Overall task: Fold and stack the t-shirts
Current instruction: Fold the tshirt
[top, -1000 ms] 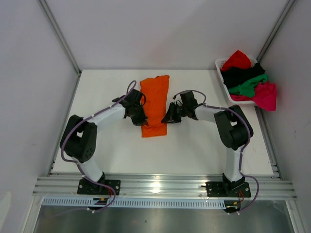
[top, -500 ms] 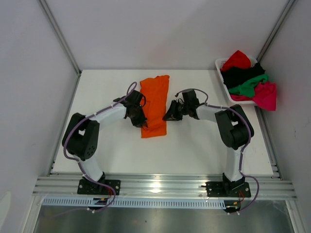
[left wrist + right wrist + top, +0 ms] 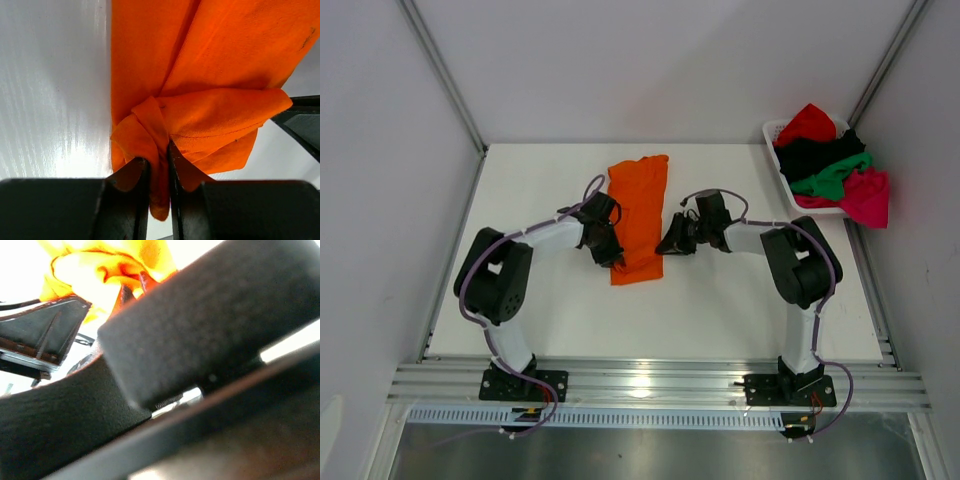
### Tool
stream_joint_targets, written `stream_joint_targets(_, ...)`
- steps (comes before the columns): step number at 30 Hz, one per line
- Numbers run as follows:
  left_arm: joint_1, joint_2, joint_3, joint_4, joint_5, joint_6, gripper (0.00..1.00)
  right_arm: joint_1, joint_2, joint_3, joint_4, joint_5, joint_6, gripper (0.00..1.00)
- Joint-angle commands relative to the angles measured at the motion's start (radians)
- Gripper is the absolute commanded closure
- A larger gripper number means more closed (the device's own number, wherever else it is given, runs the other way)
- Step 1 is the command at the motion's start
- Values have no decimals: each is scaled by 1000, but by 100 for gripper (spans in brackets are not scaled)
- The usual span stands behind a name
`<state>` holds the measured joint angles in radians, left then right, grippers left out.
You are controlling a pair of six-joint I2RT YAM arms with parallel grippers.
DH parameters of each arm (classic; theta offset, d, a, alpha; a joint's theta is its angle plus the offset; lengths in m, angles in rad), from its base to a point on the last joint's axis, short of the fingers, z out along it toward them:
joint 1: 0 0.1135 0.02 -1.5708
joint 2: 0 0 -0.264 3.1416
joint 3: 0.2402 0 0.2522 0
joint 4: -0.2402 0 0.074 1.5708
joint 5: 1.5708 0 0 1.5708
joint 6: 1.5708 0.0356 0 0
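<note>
The orange t-shirt (image 3: 638, 200) lies as a long narrow strip in the middle of the table. My left gripper (image 3: 610, 250) is shut on a bunched fold at its near left edge; the left wrist view (image 3: 159, 155) shows cloth (image 3: 225, 50) pinched between the fingers. My right gripper (image 3: 668, 243) sits at the shirt's near right edge. In the blurred right wrist view its tips (image 3: 137, 285) look closed on bunched orange cloth (image 3: 95, 270). Red (image 3: 807, 122), black (image 3: 815, 155), green (image 3: 835, 175) and magenta-pink (image 3: 865, 195) t-shirts are piled at the far right.
The white slatted basket (image 3: 772, 130) holding the pile stands at the table's far right corner, the pink shirt hanging over its edge. Grey walls close in the table on the left, back and right.
My left gripper has shifted slightly toward the near edge with both grippers staying at the orange shirt's near end. That end looks a little more bunched between them.
</note>
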<state>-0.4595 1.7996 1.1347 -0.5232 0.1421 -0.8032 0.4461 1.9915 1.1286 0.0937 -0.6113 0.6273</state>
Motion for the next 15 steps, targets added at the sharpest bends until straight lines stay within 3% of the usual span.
stream_joint_targets(1, 8, 6, -22, 52, 24, -11, 79, 9, -5, -36, 52, -22, -9, 80)
stream_joint_targets(8, 16, -22, -67, 147, 33, -112, 78, 25, 3, -78, 61, -27, -38, 80)
stream_joint_targets(15, 21, -19, 36, 86, 22, -67, 78, 37, 12, -116, 103, -31, -31, 80)
